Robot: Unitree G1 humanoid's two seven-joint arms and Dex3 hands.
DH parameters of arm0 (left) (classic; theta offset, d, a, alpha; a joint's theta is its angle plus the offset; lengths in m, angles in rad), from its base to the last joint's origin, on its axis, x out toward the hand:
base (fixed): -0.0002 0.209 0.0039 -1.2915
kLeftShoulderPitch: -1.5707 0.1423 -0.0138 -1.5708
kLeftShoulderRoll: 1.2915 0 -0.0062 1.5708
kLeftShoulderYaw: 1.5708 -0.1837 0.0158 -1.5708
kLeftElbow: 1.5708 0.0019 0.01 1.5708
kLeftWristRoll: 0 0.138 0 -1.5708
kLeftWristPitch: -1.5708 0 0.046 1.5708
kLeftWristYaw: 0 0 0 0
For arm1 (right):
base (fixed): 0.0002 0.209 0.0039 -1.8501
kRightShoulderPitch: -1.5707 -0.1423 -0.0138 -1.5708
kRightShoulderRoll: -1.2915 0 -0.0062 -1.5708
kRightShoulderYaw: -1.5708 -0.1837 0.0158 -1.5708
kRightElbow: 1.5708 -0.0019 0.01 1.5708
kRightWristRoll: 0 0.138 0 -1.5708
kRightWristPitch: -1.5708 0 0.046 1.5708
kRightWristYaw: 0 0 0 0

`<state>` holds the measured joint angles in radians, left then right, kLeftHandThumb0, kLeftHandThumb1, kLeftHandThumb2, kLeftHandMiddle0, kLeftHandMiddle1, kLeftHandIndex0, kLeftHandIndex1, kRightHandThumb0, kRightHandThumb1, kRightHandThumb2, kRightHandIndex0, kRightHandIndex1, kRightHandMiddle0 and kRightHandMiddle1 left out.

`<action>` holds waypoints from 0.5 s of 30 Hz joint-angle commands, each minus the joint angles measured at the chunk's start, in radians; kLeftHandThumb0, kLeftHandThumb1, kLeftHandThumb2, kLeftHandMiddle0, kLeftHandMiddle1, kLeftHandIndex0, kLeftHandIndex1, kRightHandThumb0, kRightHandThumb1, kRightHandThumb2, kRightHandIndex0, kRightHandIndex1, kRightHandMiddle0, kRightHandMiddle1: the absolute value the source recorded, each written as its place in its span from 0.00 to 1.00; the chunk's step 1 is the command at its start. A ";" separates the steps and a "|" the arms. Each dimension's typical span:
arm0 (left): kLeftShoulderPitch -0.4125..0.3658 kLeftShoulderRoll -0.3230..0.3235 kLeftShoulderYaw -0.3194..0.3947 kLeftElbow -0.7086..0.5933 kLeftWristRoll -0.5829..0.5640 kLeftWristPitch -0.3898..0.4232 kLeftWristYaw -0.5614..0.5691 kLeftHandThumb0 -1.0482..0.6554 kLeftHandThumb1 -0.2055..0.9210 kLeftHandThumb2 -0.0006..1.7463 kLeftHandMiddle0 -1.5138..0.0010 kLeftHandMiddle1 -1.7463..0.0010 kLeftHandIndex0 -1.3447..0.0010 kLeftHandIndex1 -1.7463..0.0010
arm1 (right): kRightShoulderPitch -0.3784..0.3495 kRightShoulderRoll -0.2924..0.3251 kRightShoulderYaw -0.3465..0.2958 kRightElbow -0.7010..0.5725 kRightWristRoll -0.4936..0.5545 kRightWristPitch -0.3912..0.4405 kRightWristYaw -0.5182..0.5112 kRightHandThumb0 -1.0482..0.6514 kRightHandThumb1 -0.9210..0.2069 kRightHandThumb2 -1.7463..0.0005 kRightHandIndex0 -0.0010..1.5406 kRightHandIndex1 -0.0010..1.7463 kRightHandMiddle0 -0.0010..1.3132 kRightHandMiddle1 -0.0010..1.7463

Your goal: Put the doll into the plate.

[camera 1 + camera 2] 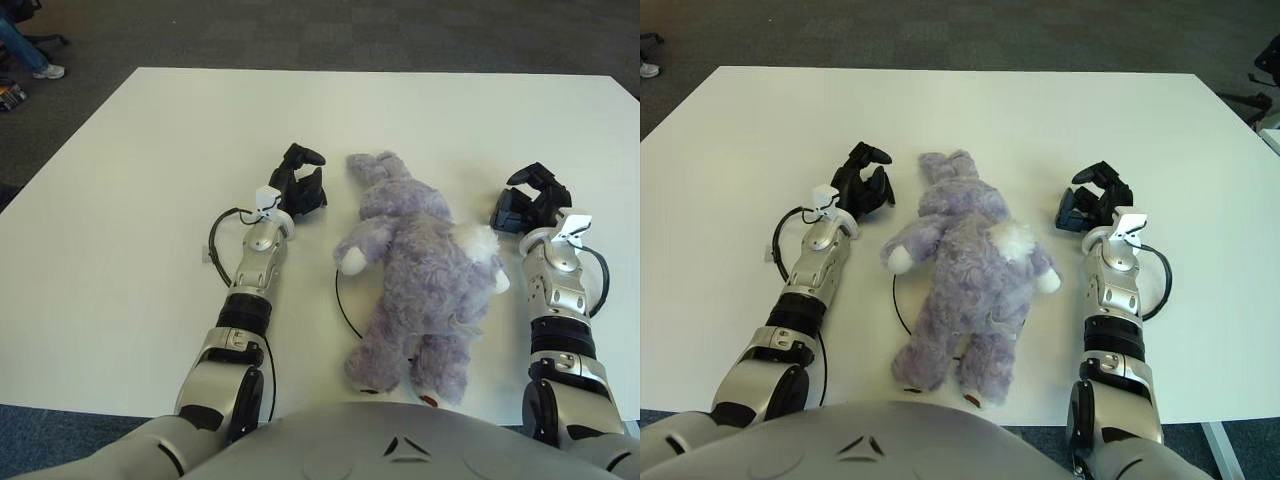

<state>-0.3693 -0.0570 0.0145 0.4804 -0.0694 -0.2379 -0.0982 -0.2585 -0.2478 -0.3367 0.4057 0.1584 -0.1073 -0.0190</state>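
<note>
Left hand [300,184]: positioned just to the left of the doll's head end, palm toward it, fingers loosely spread and gripping nothing. A narrow strip of bare table separates it from the plush; no contact observed.

Right hand [530,200]: positioned to the right of the doll, level with its upper body, fingers likewise relaxed and unloaded. It stands somewhat nearer to the plush than the left hand does.

Doll [415,270]: a grey-lilac plush animal lying flat on the white table [120,200] between the two forearms, head end pointing away from the robot, feet near the torso. One white paw extends toward the left arm, another toward the right. A thin dark ring or cord [343,300] curves out from under the doll's left flank — it may be the edge of something beneath the plush, but this cannot be confirmed.

Plate: none plainly in view in either eye view.

Assessment: the task appears to be at the approach stage — both hands bracket the doll, neither has taken hold. The next move would call for the hands to close inward on the plush from both sides and secure a two-sided hold before any lift. The soft body will likely compress and sag, so a firm squeeze at mid-torso is advisable. The target location needs identifying first.
</note>
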 commanded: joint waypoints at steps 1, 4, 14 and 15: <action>0.019 0.011 0.006 0.034 0.015 0.044 0.024 0.39 0.75 0.52 0.36 0.00 0.73 0.00 | 0.023 0.017 -0.007 0.054 0.018 0.019 0.008 0.61 0.87 0.00 0.59 1.00 0.50 0.99; 0.017 0.011 0.007 0.041 0.017 0.047 0.028 0.39 0.76 0.51 0.38 0.00 0.73 0.00 | 0.021 0.016 -0.008 0.061 0.022 0.008 0.012 0.61 0.87 0.00 0.59 1.00 0.50 1.00; 0.015 0.014 0.012 0.061 0.012 0.042 0.024 0.39 0.77 0.50 0.38 0.00 0.74 0.00 | 0.013 0.019 -0.015 0.083 0.033 -0.020 0.014 0.61 0.84 0.02 0.57 0.99 0.48 1.00; 0.014 0.015 0.014 0.067 0.011 0.038 0.023 0.39 0.78 0.50 0.38 0.00 0.75 0.00 | 0.013 0.019 -0.016 0.084 0.033 -0.022 0.014 0.61 0.84 0.02 0.58 0.99 0.48 1.00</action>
<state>-0.3857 -0.0510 0.0208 0.5018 -0.0612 -0.2283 -0.0803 -0.2696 -0.2476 -0.3481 0.4492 0.1775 -0.1600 -0.0041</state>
